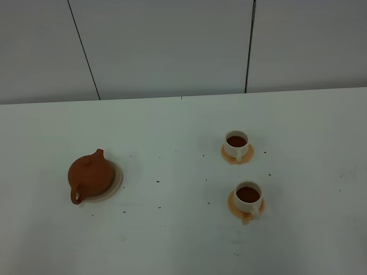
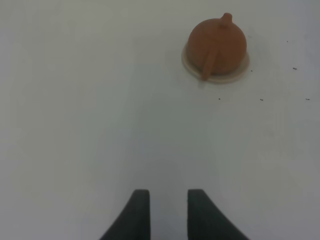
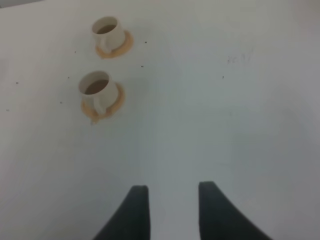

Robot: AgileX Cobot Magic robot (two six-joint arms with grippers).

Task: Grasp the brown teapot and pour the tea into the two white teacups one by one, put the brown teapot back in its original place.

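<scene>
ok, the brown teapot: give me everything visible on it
The brown teapot is squat and round, matte terracotta, clay by the look of it. Its short spout points toward the back wall, its loop handle toward the near table edge, and a small knob tops the lid. It stands upright on a round cream plate slightly wider than itself, on the left of the white table, well apart from the two teacups. Only the plate touches it; the left gripper is far off, holding nothing.

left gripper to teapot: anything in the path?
Nothing visible. In the left wrist view only bare white table lies between the left gripper and the brown teapot, which sits on its beige plate.
</scene>
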